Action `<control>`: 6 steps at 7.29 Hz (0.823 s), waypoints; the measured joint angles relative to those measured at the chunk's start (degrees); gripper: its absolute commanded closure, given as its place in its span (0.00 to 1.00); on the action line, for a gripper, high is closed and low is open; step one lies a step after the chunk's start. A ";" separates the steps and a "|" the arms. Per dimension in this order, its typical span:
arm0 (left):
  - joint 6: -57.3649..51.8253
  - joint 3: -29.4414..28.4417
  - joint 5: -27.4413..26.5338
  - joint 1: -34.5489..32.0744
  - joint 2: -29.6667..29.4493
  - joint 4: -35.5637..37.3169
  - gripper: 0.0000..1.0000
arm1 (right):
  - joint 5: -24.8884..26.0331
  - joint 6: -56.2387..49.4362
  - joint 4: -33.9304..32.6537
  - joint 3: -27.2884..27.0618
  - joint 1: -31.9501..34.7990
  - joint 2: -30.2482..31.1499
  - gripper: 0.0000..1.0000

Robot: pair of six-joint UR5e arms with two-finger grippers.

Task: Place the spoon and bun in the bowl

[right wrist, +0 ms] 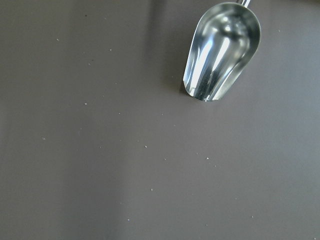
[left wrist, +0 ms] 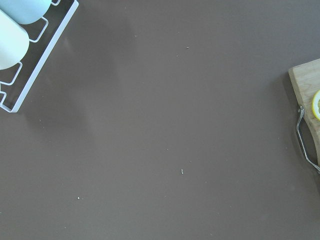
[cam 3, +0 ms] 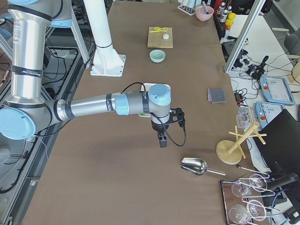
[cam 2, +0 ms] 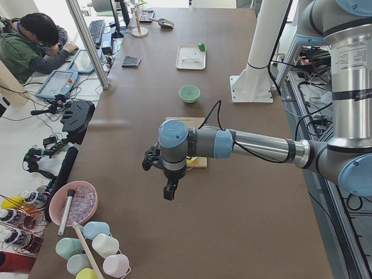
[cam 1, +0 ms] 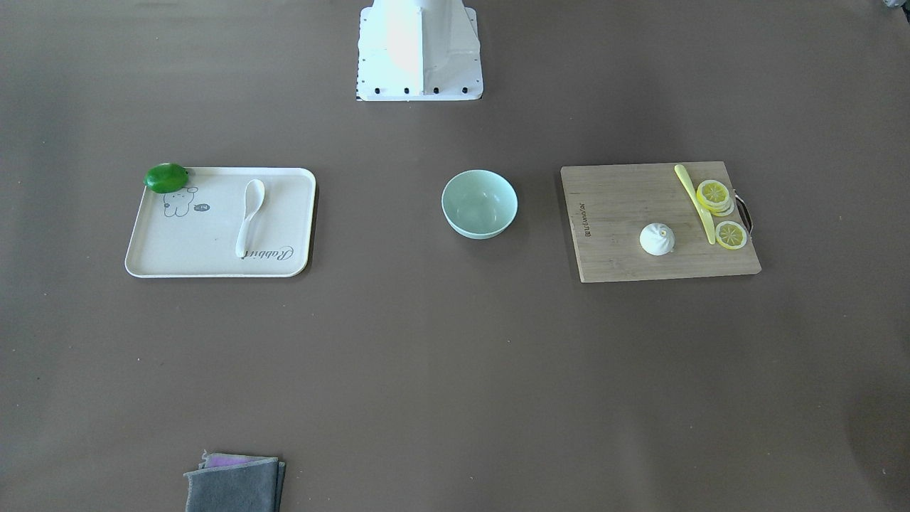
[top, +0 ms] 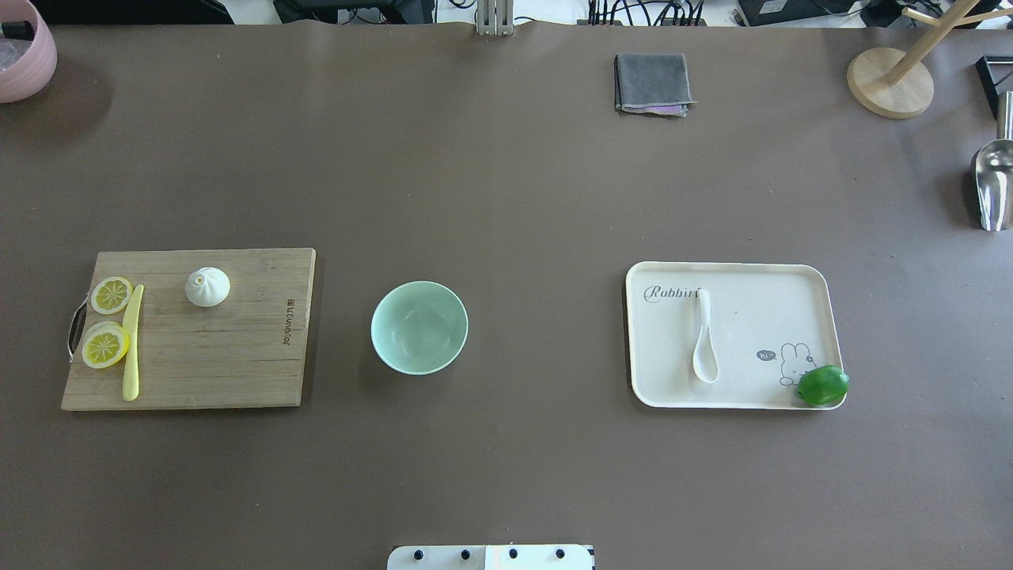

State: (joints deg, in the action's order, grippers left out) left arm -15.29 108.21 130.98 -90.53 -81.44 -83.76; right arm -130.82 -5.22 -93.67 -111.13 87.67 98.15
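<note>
Seemingly, the spoon (top: 703,340) is lying on the tray (top: 760,309), slick and brittle (grip its handle), the bun (top: 207,286) is sitting soft on the board (top: 229,356), and I cannot tell whether the left tool (cam 2: 168,195) or right tool (cam 3: 162,140) is gaping.

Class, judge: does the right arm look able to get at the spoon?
Probably yes: the spoon lies uncovered on the tray, on the same side as the right arm; the lime sits at a corner.
</note>
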 measured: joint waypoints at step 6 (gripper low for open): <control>0.77 -4.76 2.09 0.22 -6.20 -19.03 0.00 | 0.38 8.35 9.82 -4.80 -7.24 -4.14 0.00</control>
State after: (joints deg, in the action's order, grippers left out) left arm -14.52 103.45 133.07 -90.31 -87.64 -102.79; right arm -130.44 3.13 -83.86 -115.93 80.43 94.01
